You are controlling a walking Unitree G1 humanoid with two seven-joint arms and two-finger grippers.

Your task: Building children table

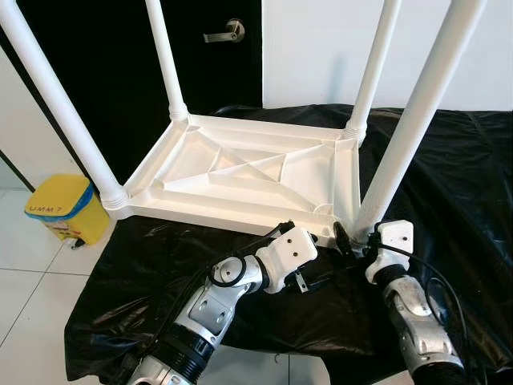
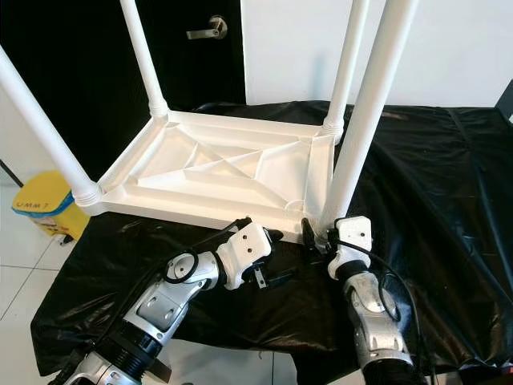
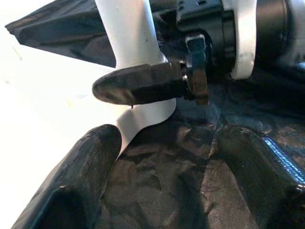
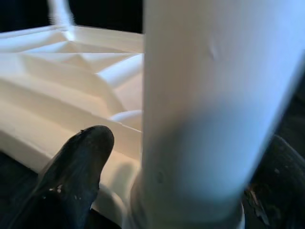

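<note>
Here the right gripper [image 1: 353, 237], lower right, clasps the near leg [image 1: 409, 128]; it should twist squarely. The left gripper [image 1: 325, 277] waits open beside.

- we see the table [image 1: 240, 172] upside down on the sheet [image 1: 449, 184], legs up.
- a bin [image 1: 66, 208] sits left; a door [image 1: 120, 64] stands behind.

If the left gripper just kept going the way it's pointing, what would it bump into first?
Probably the right gripper, which crosses just ahead of it at the base of the near white table leg. The left gripper is open over the black sheet; depth is uncertain.
</note>
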